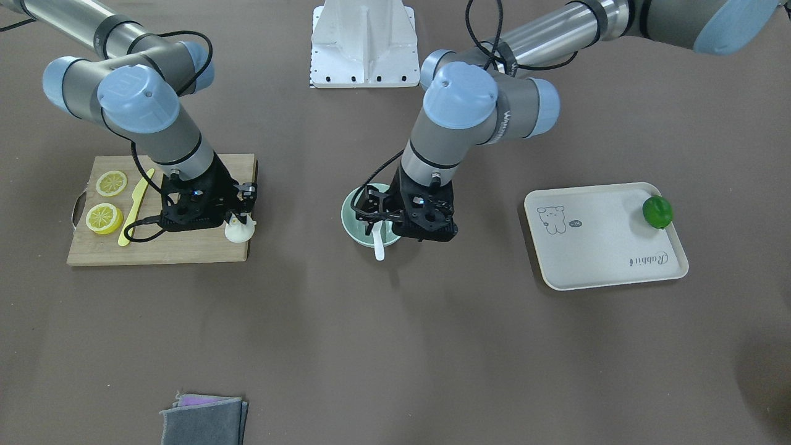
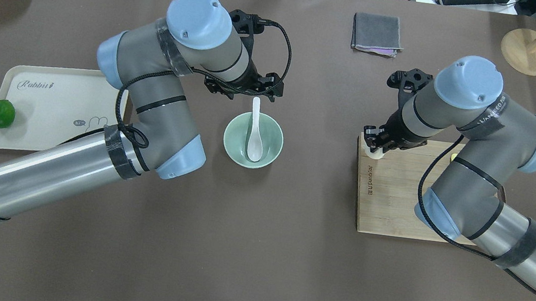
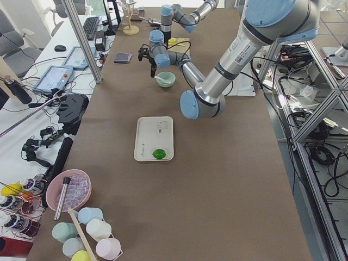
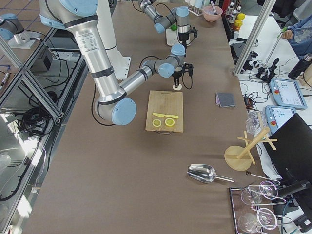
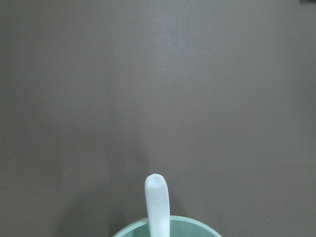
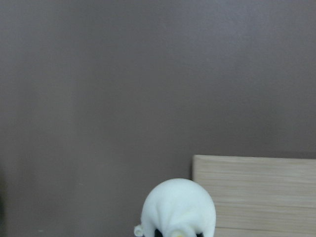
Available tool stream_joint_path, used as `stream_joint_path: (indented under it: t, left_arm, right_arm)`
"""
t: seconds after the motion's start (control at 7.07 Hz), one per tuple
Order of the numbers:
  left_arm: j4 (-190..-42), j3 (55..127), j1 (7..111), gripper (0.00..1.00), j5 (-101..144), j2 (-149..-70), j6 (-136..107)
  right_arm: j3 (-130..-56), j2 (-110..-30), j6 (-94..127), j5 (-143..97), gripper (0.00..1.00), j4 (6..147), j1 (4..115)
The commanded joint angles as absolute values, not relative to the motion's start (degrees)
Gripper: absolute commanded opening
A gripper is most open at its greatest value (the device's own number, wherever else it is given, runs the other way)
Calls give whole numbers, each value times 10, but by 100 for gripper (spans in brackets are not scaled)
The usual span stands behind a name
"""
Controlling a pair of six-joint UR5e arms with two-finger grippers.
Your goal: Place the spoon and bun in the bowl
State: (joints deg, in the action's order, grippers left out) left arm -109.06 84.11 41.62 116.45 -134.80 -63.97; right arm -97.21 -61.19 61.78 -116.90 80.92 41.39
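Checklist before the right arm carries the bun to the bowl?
1. Spoon in bowl: ok. The scoop is inside and the handle leans over the rim.
2. Left gripper clear of bowl: not ok. It hangs over the rim on the handle side.
3. Left jaws off spoon: ok.
4. Right gripper lined up on bun: ok. It sits directly above the bun at the corner of the board.
5. Right jaws shut on bun: cannot tell.
6. Room in bowl for bun: probably ok. There is bare floor beside the scoop.
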Motion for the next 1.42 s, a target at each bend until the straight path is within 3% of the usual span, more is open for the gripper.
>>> stream_joint_path:
  t: [0.0,0.28,0.42,0.57,0.85,1.13,1.27]
  left_arm:
    - [-1088,945,492,98,1245,-1221,-542]
    - [-1089,967,576,98,1332,-1164,-503]
    - [-1088,971,594,98,1345,-1160,-491]
    - [-1088,982,595,98,1348,-1148,-489]
    - [-1086,990,596,98,1346,-1135,-488]
    - [-1087,999,633,98,1348,-1113,-464]
    - [-1085,1019,640,98,1348,-1059,-395]
  right_arm:
    - [-964,-501,782,-1103,0,833,334]
    - [-877,-399,854,-1039,0,832,283]
    - [-852,-391,855,-1024,16,821,277]
    - [-852,-393,858,-1023,99,819,277]
    - [-909,-444,846,-1048,100,824,307]
    - [-1059,-607,744,-1125,100,827,382]
    - [-1078,-669,682,-1161,100,826,426]
